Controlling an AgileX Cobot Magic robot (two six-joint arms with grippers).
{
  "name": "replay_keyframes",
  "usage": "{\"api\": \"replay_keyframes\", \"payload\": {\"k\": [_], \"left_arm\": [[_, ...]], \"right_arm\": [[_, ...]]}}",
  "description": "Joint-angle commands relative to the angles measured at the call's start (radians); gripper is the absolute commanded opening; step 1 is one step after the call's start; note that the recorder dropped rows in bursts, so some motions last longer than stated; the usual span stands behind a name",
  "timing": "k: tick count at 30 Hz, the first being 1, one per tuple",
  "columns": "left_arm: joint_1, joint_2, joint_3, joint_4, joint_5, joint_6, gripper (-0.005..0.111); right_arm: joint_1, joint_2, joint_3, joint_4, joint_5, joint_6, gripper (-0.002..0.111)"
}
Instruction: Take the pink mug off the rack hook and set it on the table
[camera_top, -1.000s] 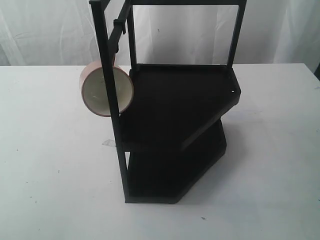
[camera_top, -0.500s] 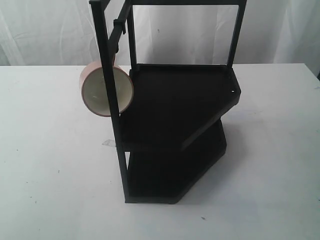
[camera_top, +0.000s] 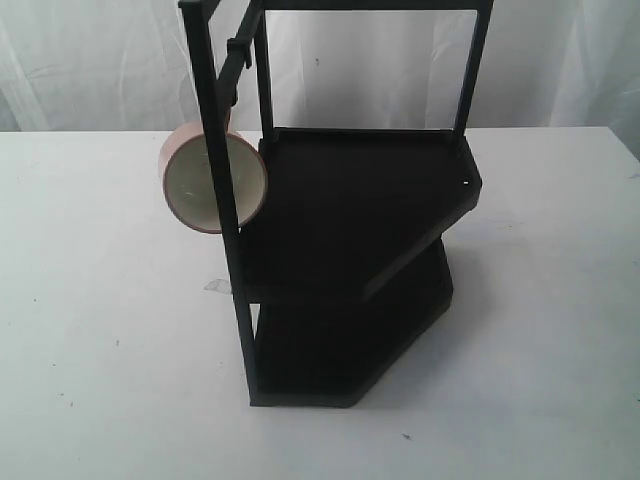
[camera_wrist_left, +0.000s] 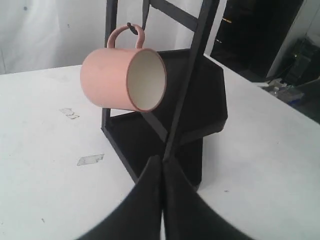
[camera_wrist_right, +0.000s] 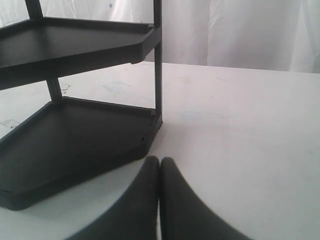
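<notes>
While it hangs by its loop handle (camera_wrist_left: 119, 34) from the rack hook (camera_wrist_left: 131, 27), the pink mug (camera_wrist_left: 114, 79) is carried on its side, well clear of the table (camera_top: 100, 320). The handle is uppermost, the long axis runs near level with a slight downward tilt, and the cream mouth is turned toward the exterior camera. It is found outside the black two-shelf rack (camera_top: 350, 220), on that rack's left side in the exterior view, near the front post (camera_top: 243, 320). The left hand (camera_wrist_left: 161, 162) is seen clenched and empty, with the mug ahead of it and well apart. The right hand (camera_wrist_right: 159, 162) is likewise clenched on nothing, and only the rack's shelves (camera_wrist_right: 75, 40) are faced by it; the mug is not shown there. The left arm is therefore judged the nearer, and its hand would have to be released first.
</notes>
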Motion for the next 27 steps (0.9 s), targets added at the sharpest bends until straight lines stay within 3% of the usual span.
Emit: {"api": "replay_keyframes", "payload": {"k": [1, 2, 3, 5, 15, 20, 23, 27], "left_arm": [[-0.004, 0.08, -0.017, -0.027, 0.014, 0.092, 0.017], [-0.004, 0.097, -0.017, -0.032, 0.006, 0.103, 0.027], [-0.004, 0.12, -0.017, -0.047, -0.01, 0.118, 0.045], [-0.004, 0.168, -0.017, -0.088, -0.051, 0.168, 0.065], [-0.05, 0.448, -0.019, -0.525, -0.221, 0.647, 0.066], [-0.074, 0.596, -0.07, -0.772, -0.234, 0.91, 0.066], [-0.111, 0.689, -0.108, -0.836, -0.287, 1.021, 0.066], [-0.147, 0.784, -0.151, -0.841, -0.371, 1.04, 0.066]], "right_arm": [[-0.003, -0.006, 0.005, 0.002, -0.009, -0.004, 0.0], [-0.003, -0.006, 0.005, 0.002, -0.009, -0.004, 0.0], [-0.003, -0.006, 0.005, 0.002, -0.009, -0.004, 0.0], [-0.003, -0.006, 0.005, 0.002, -0.009, -0.004, 0.0], [-0.003, -0.006, 0.005, 0.002, -0.009, -0.004, 0.0], [-0.003, -0.006, 0.005, 0.002, -0.009, -0.004, 0.0], [-0.003, -0.006, 0.005, 0.002, -0.009, -0.004, 0.0], [-0.003, -0.006, 0.005, 0.002, -0.009, -0.004, 0.0]]}}
